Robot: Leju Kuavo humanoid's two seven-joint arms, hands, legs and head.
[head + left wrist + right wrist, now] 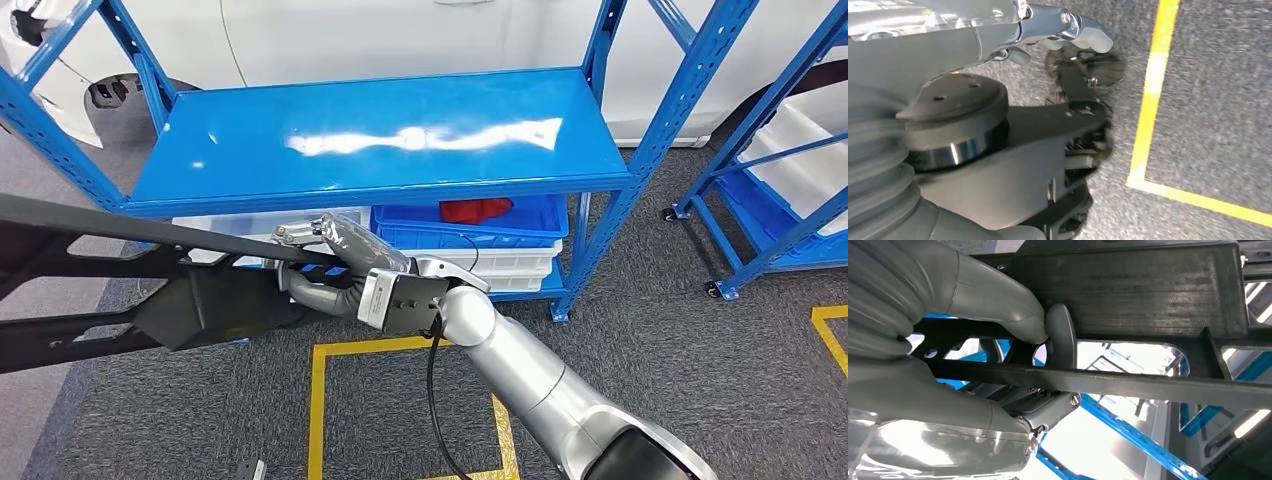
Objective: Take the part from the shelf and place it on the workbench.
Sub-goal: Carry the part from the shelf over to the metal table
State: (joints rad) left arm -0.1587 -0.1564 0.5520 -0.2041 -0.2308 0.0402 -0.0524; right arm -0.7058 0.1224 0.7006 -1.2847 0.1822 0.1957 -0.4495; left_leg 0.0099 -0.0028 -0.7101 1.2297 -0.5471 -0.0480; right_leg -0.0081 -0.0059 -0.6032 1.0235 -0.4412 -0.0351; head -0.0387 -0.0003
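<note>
the right hand (345,268) is gripping the part (120,270) — a long black frame — with its fingers (1060,335) clamped around one bar. the part is hanging clear of the blue shelf (380,140), reaching toward nine o'clock over the grey floor (700,380). the left hand (1068,30) is hanging near the floor, its fingers curled in, holding nothing. by the look of it the pickup is done — carrying to the counter and setting down are left.

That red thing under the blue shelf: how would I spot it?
Find the blue metal shelf rack. Below its top board, right of the robot's right hand, a blue plastic crate sits on white crates. The red object inside is the only red item there.
</note>
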